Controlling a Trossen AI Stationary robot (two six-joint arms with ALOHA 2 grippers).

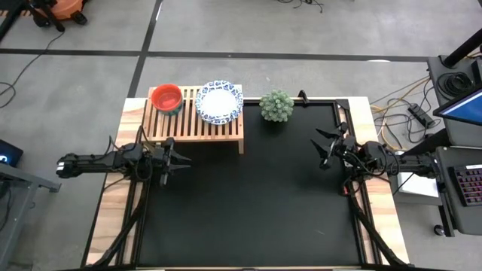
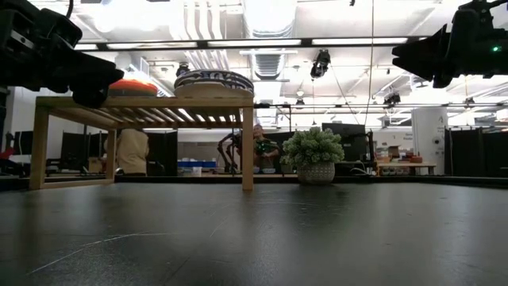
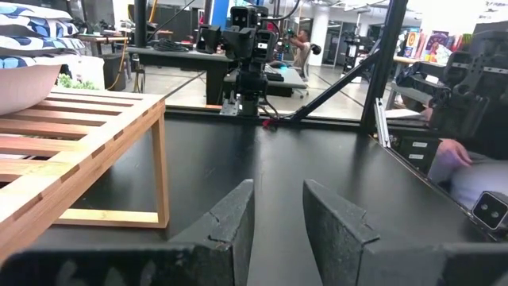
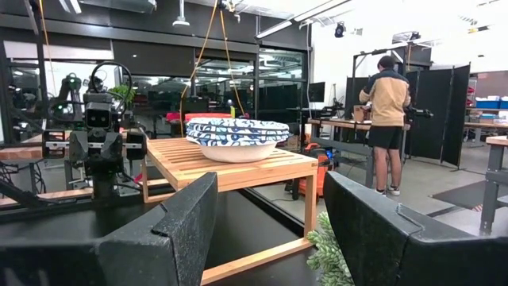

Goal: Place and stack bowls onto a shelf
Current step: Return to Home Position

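The light-wood slatted shelf [image 1: 193, 125] stands on short legs at the table's far left. On it rests a stack of white bowls with blue patterned rims [image 1: 219, 102], also in the right wrist view [image 4: 236, 140]. Left of it is a stack of plain bowls with a red one on top [image 1: 166, 97]. My left gripper [image 1: 181, 156] hovers open and empty just in front of the shelf's near edge. My right gripper [image 1: 321, 147] hovers open and empty at the table's right side, pointing toward the shelf.
A small green potted plant [image 1: 277, 105] stands on the black mat [image 1: 248, 203] just right of the shelf, at the far edge. The mat's middle and near part lie between the two arms. People stand in the room behind the table [image 4: 387, 119].
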